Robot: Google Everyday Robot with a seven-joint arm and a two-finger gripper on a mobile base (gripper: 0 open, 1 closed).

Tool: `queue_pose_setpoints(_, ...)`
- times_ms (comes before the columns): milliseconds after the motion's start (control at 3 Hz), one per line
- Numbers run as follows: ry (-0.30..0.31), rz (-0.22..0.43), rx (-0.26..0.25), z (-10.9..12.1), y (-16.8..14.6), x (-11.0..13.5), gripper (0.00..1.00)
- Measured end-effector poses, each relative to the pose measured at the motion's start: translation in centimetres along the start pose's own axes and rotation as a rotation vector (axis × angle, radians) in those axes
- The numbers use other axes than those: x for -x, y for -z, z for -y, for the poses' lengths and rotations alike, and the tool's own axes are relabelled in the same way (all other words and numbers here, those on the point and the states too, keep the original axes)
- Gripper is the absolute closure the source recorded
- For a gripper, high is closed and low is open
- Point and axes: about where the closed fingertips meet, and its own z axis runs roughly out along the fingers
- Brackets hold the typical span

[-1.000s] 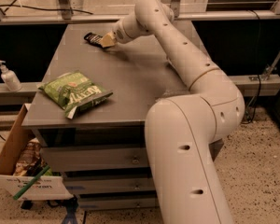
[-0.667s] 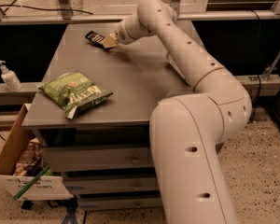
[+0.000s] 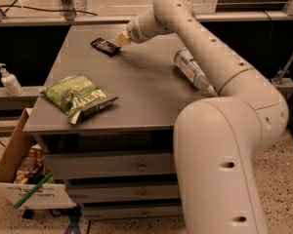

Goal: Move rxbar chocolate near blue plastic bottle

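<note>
1. Nearby, the bulky white robot arm fills the right foreground. Its upper links have swung aside compared with a second ago, which matters further back.
2. Low on the left, an open brown cardboard box sits on the floor beside the drawers, unchanged and of no account for the task.
3. On the near left of the grey metal worktop lies the large crinkled green chip bag, exactly where it was.
4. Further in, on the right, the clear plastic bottle with a white-and-blue label lies on its side, partly hidden by the arm. A second ago the arm hid it altogether, so the goal spot is now in plain sight.
5. Left of the worktop, a small white pump bottle stands on a ledge, untouched.
6. At the far left of the worktop rests the small flat black rxbar chocolate wrapper, hardly shifted and well apart from the bottle.
7. Just beside its right end is the pale claw, now a little further right than before. It is not pinching the bar, but whether it is spread or pressed together, I cannot tell.
8. By my reading the carry has not begun: the bar must travel right and nearer, clear of the green bag.
</note>
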Motion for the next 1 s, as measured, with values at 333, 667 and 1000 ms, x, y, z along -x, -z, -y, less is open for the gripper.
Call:
queue_pose_setpoints(333,0.048,0.033,0.002,-1.3,4.3,1.5,1.00)
queue_pose_setpoints(667,0.108,0.047,0.018,-2.9,7.5,2.9,1.00)
queue_pose_setpoints(1000,0.134,0.029,0.046,-4.9,8.0,2.7,0.82)
